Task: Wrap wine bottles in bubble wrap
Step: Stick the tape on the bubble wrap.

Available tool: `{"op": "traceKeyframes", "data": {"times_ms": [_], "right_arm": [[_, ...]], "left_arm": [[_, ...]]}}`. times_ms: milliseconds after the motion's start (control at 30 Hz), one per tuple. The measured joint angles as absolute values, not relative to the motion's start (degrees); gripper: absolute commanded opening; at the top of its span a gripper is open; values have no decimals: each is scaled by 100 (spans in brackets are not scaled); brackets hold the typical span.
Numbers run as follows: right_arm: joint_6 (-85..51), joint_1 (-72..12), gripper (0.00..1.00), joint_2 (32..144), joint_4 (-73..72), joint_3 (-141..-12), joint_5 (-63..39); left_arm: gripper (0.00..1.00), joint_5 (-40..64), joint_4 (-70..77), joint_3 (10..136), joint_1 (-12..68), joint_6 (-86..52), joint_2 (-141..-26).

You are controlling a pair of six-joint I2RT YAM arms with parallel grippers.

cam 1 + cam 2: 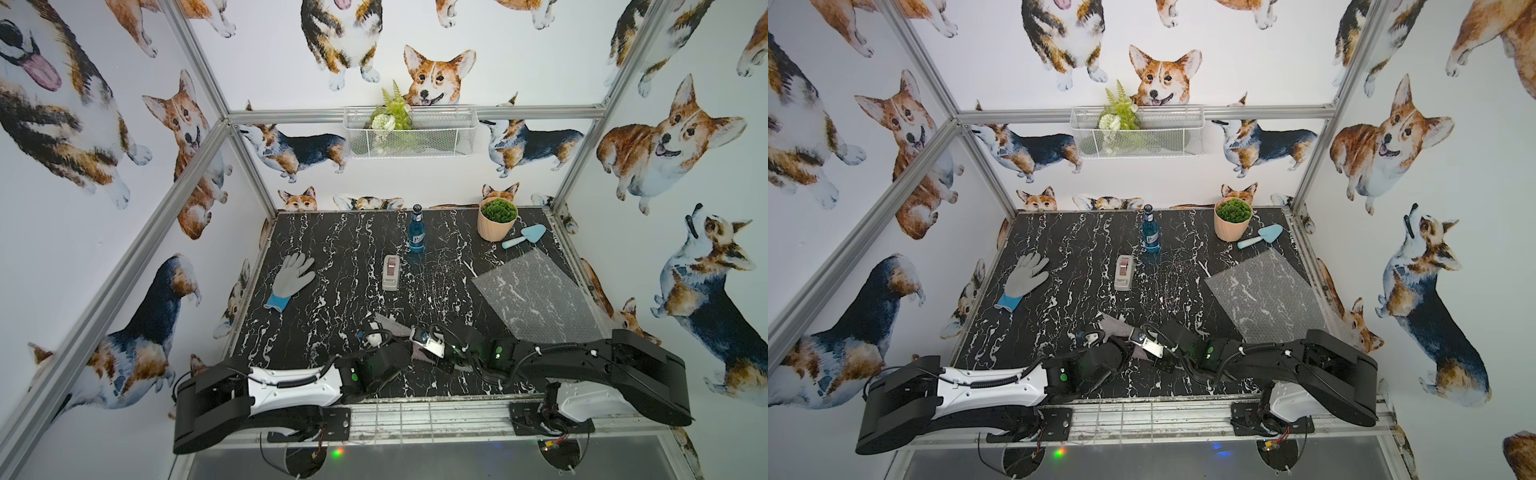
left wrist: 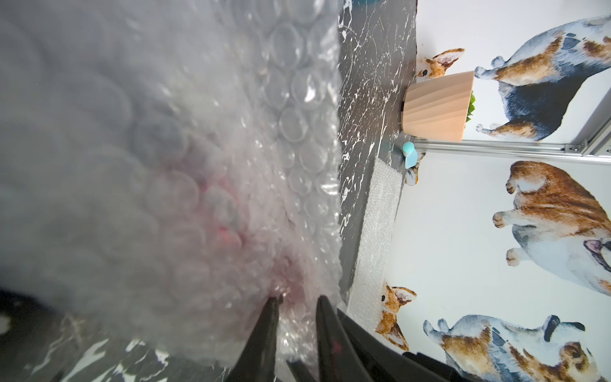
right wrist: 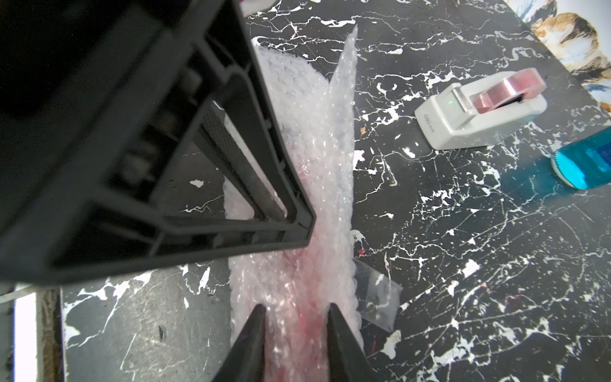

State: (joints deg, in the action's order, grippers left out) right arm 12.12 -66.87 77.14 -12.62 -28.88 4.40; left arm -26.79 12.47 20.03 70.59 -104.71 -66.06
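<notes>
At the table's (image 1: 332, 249) near edge, the right gripper (image 3: 296, 306) is clamped on the bubble wrap (image 3: 317, 148) rolled around the red bottle (image 3: 305, 330). The left gripper's (image 2: 297, 299) jaws stand slightly apart at the roll; whether they grip it, I cannot tell. Farther off a second sheet (image 1: 536, 295) lies flat. Beyond the tape dispenser (image 1: 391, 272), the blue bottle (image 1: 416, 237) stands upright.

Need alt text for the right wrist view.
A bubble wrap roll, red-pink bottle showing through, lies on the black marble table, held between the jaws of the right gripper. The left gripper hangs over it; tape dispenser and blue bottle beyond.
</notes>
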Motion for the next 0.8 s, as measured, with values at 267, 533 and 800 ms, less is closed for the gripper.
{"op": "traceKeyframes", "data": {"times_ms": [267, 533, 800], "right_arm": [[1212, -6687, 30, 7714, -1264, -2886, 440], [1214, -6685, 30, 7736, -1278, -2891, 443], [1225, -6685, 30, 7738, -1275, -2897, 443]], "left_arm": [[12, -2519, 1138, 2099, 6941, -10245, -6681], [13, -2152, 1020, 2226, 6722, -9931, -6740], [17, -1693, 705, 2397, 6486, -9559, -6720]]}}
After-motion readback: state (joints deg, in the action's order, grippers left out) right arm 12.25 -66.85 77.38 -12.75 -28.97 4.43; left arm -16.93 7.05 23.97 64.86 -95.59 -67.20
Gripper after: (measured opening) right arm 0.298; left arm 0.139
